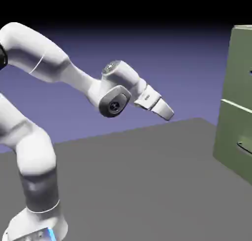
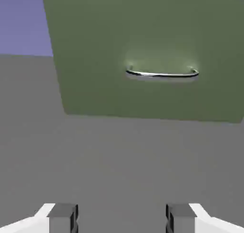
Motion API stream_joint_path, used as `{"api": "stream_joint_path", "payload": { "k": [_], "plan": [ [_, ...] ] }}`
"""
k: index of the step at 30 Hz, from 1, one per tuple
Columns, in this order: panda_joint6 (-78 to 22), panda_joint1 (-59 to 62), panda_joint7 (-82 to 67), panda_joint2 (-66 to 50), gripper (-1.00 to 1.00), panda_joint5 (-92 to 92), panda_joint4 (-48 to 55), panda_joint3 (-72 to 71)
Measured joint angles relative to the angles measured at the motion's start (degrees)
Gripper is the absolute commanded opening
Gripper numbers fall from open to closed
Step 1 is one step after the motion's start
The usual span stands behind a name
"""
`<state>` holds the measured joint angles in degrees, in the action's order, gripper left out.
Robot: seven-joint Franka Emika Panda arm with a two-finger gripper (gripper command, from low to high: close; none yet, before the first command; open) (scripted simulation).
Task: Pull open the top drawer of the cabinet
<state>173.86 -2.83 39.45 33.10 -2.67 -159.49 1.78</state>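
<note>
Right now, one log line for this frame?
phase: approach | claw: open, empty, apart from cabinet | hand view: lower handle ahead | drawers: shut

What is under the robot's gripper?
Under the gripper there is only bare grey table. The green cabinet stands apart; whatever its drawers hold is hidden.

A flat grey table (image 1: 147,186) stretches beneath a plain blue-violet backdrop (image 1: 187,62), black above.

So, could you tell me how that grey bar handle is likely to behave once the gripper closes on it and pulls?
The bar handle looks like thin rigid metal, so probably stiff. Its glossy sheen suggests it may be slippery. The cabinet is tall and boxy, so it likely stays put. The gripper is open and apart from it.
</note>
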Motion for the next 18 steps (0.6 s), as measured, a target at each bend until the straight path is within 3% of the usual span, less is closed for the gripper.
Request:
{"api": "stream_joint_path", "payload": {
  "k": [18],
  "plan": [
    [-2.17, -32.03, -44.85, 6.63, 0.00, -39.89, 22.51, 26.60]
  ]
}}
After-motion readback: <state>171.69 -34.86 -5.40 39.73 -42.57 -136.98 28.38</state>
